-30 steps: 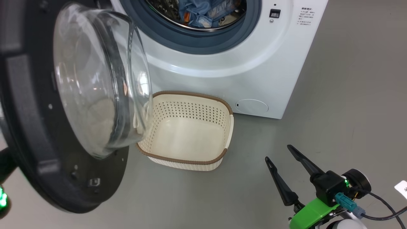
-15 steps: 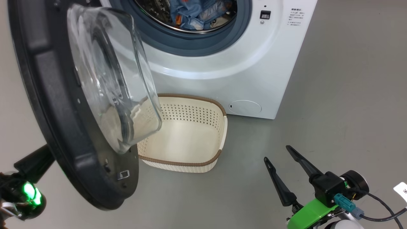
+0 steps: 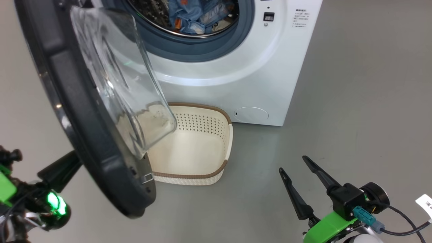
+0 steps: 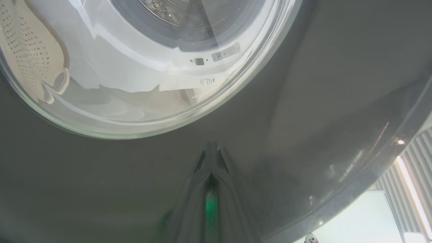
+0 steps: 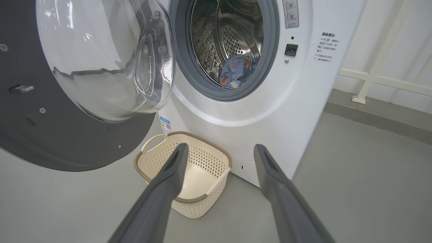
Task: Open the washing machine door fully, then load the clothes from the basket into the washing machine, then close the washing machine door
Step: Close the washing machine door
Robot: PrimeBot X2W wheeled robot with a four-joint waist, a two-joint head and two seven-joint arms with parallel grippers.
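Grippers: left gripper (image 4: 211, 152) is sitting at 8 o'clock in the head view, fingers pressed together on nothing, tips touching the door's glossy black outer face; right gripper (image 3: 293, 164) is hovering at 5 o'clock over the floor (image 3: 337, 101), fingers spread wide apart, gripping nothing.
Door (image 3: 77, 111): is standing part-way open at 9 to 10 o'clock, with its glass bowl bulging toward the machine and overlapping the basket's left edge in the head view.
Basket (image 3: 202, 175): is sitting on the floor near centre, just in front of the machine, showing its bare cream bottom.
Machine (image 3: 236, 84): is standing at 12 o'clock with its mouth uncovered.
Clothes (image 3: 189, 17): are lying inside the drum (image 5: 233, 33) at 12 o'clock, blue fabric with orange prints.
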